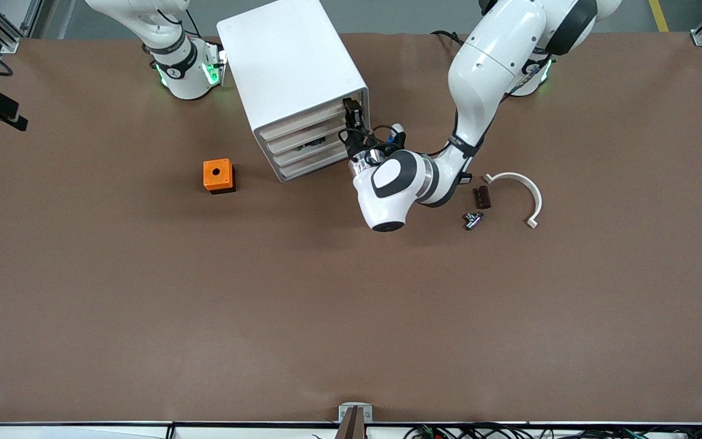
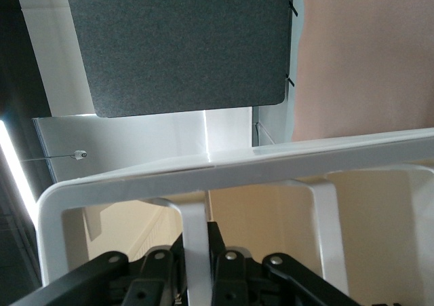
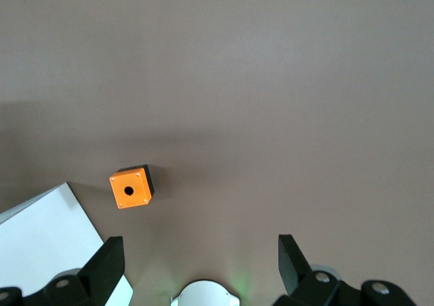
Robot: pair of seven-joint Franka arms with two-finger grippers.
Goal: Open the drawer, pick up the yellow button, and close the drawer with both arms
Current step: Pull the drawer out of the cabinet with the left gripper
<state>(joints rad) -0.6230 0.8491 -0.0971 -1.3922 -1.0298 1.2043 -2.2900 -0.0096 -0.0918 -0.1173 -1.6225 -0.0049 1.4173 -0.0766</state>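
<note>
Drawer (image 2: 271, 158), white, front edge pinched in left gripper's (image 2: 200, 269) jaws; right gripper's (image 3: 200, 265) jaws spread over table (image 3: 271, 82).

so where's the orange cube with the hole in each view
Front view: the orange cube sits on the table beside the white drawer cabinet, toward the right arm's end.
Left wrist view: not in it; the cabinet's drawer fronts, close up.
Right wrist view: the cube lies below the open right gripper.
Shared landmark: the cabinet, its corner showing beside the cube.

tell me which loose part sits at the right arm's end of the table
The orange cube; the brown block, metal piece and white arc all lie toward the left arm's end.
</note>
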